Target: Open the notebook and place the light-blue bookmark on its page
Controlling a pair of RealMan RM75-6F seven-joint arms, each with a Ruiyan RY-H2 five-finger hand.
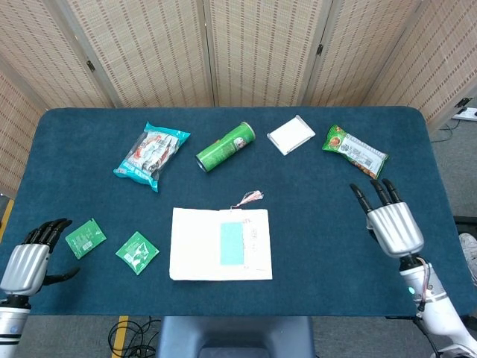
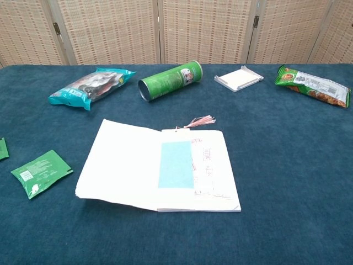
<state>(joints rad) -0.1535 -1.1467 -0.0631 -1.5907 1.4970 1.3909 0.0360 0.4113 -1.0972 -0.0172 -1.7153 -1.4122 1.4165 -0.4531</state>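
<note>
The white notebook [image 1: 220, 245] [image 2: 132, 165] lies open near the table's front edge. A light-blue bookmark [image 1: 232, 243] [image 2: 176, 164] rests flat on its right-hand page, its pink tassel [image 1: 250, 198] [image 2: 199, 121] trailing past the top edge. My right hand [image 1: 390, 223] hovers far to the right of the notebook, fingers spread, holding nothing. Off the front left corner, my left hand [image 1: 31, 261] is also open with nothing in it. Neither hand appears in the chest view.
A green chip can [image 1: 225, 148] lies on its side behind the notebook, with a teal snack bag [image 1: 151, 154] to its left. A white box [image 1: 291, 135] and a green snack bag [image 1: 355, 151] sit back right. Two green sachets [image 1: 85, 238] [image 1: 137, 252] lie front left.
</note>
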